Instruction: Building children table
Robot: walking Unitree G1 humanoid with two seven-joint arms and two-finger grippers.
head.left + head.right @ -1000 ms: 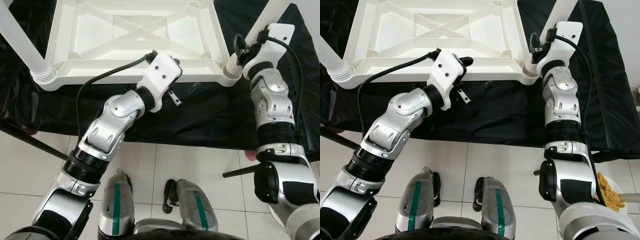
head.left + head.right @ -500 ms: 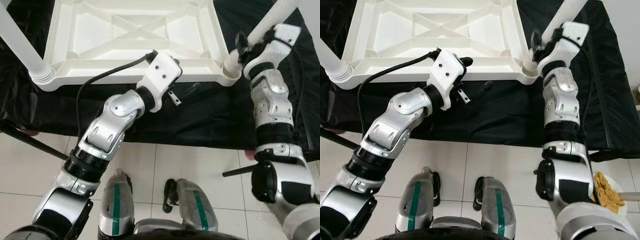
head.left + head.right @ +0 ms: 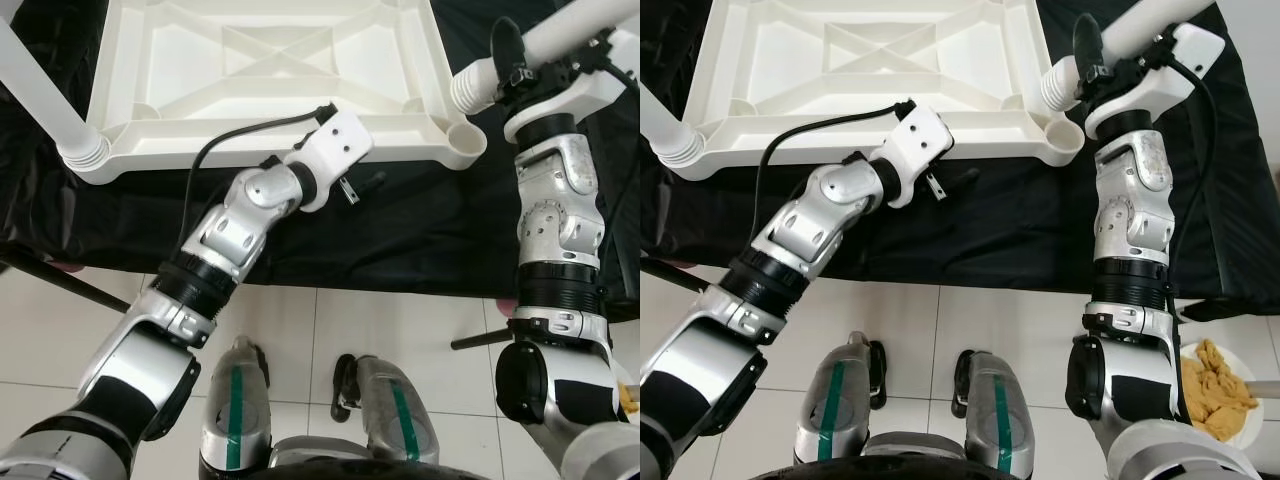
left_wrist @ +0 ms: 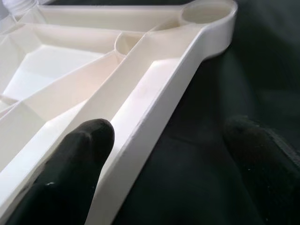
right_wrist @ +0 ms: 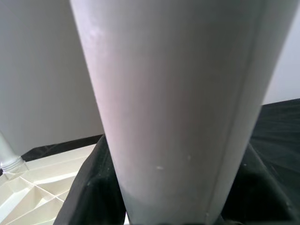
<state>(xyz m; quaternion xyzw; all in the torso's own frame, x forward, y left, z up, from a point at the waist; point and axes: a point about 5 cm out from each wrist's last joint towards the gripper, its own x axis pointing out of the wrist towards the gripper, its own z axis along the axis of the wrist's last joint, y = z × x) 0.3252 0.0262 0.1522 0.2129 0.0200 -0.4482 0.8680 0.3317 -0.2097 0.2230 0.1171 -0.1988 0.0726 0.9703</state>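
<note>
A white plastic table top point(image 3: 270, 60) lies upside down on a black cloth. One white leg point(image 3: 40, 95) stands in its near left corner. The near right corner socket point(image 3: 466, 141) is bare. My right gripper point(image 3: 520, 62) is shut on a second white leg point(image 3: 560, 25), whose ribbed end point(image 3: 470, 88) hangs just above and behind that socket. This leg point(image 5: 173, 103) sits close before the right wrist camera. My left gripper point(image 4: 164, 164) is open and straddles the table's near rim point(image 4: 154, 112), one finger point(image 4: 70, 178) inside and one outside.
The black cloth point(image 3: 420, 230) covers a low platform ending at a white tiled floor point(image 3: 400, 320). Black rods point(image 3: 60, 280) jut out over the floor at both sides. A white basin with a crumpled yellow-brown cloth sits on the floor at the right. My feet point(image 3: 300, 420) stand below.
My right gripper has lifted the white leg up and out of the near right socket, tilting it to the right. The left arm has reached further right along the rim.
</note>
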